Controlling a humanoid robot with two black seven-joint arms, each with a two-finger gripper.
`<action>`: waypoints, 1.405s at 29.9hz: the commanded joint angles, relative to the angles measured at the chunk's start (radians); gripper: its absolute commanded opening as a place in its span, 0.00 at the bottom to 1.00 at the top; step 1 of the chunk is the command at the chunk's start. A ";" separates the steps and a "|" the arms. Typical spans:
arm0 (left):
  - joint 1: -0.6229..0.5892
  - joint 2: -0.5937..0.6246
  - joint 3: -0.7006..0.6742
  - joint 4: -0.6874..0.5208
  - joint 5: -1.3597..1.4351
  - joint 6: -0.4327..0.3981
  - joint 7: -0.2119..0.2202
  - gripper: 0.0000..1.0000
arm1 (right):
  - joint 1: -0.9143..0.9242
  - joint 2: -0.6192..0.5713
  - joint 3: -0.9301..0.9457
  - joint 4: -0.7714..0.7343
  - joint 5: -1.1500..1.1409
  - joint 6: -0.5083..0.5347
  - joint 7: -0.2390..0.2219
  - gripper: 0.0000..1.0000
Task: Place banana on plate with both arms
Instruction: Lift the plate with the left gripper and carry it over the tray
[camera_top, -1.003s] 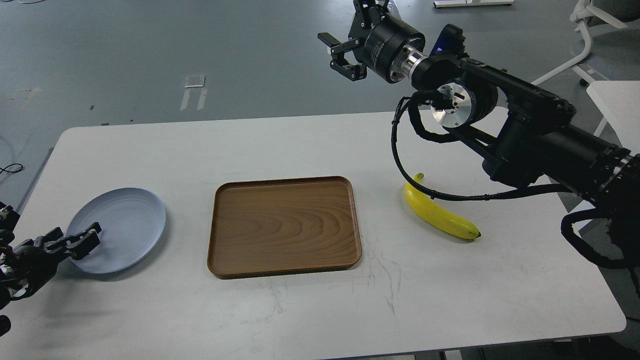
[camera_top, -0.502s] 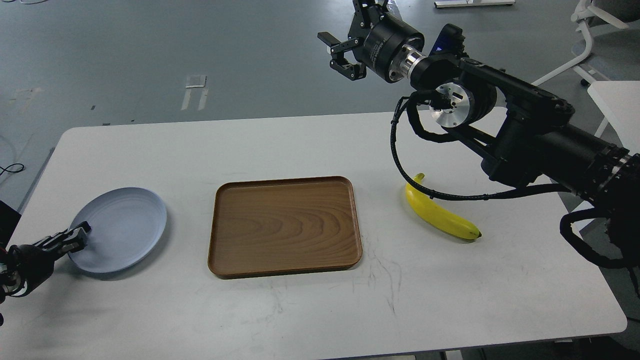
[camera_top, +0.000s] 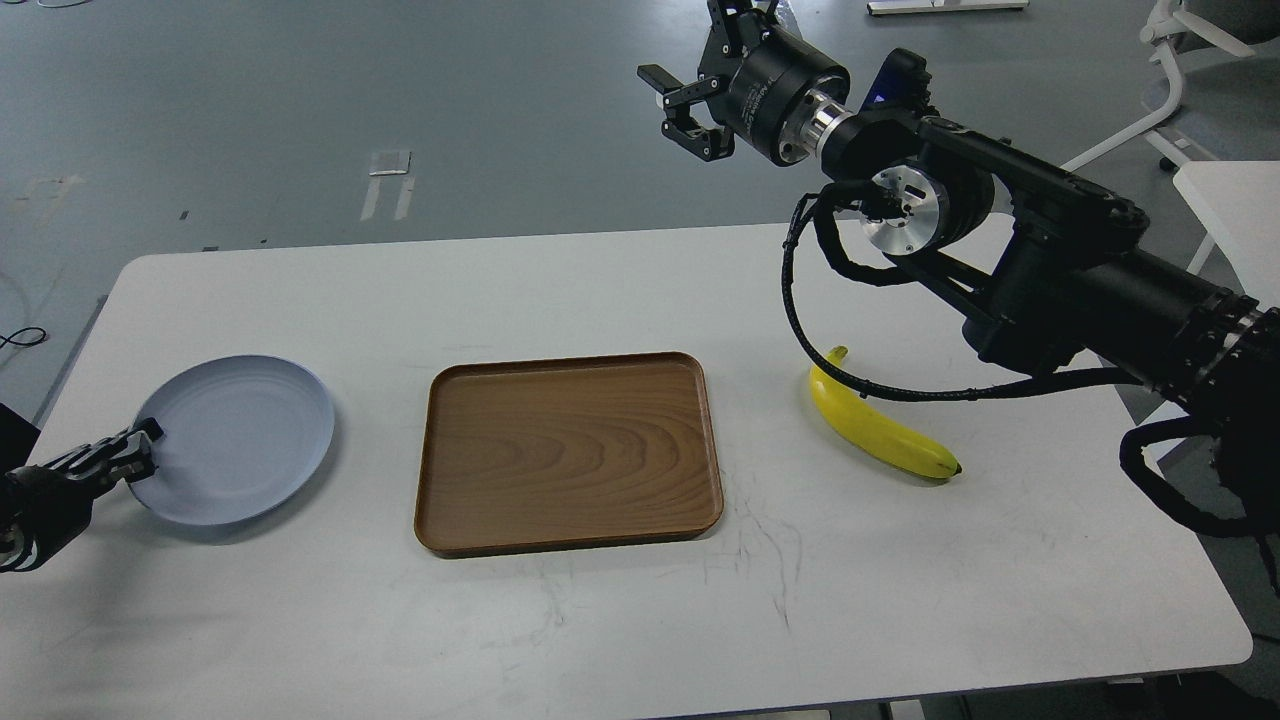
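The pale blue-grey plate (camera_top: 240, 440) is at the left of the white table, its near side raised a little above a shadow. My left gripper (camera_top: 135, 452) is shut on the plate's left rim. The yellow banana (camera_top: 880, 430) lies flat on the table right of the wooden tray, dark tip toward the front right; a black cable of my right arm crosses its stem end. My right gripper (camera_top: 683, 105) is open and empty, held high beyond the table's far edge, well above and behind the banana.
A rectangular brown wooden tray (camera_top: 570, 452) lies in the middle of the table (camera_top: 620, 620) between plate and banana. My right arm's thick links (camera_top: 1080, 280) hang over the table's right side. A white chair base (camera_top: 1170, 90) stands at the far right.
My left gripper drew back to the left, from over the plate to its left rim, and closed on it. The plate has shifted and lifted slightly. The right arm hardly moved.
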 joint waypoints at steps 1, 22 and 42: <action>-0.037 0.031 0.000 -0.086 0.001 0.002 0.000 0.00 | 0.000 0.001 0.000 0.000 0.000 0.000 0.000 1.00; -0.195 0.099 0.002 -0.447 0.133 0.089 0.000 0.00 | 0.002 0.003 -0.002 0.000 -0.003 -0.008 0.002 1.00; -0.260 -0.117 0.065 -0.481 0.139 -0.066 0.000 0.00 | 0.002 0.008 -0.018 -0.006 -0.003 -0.008 0.002 1.00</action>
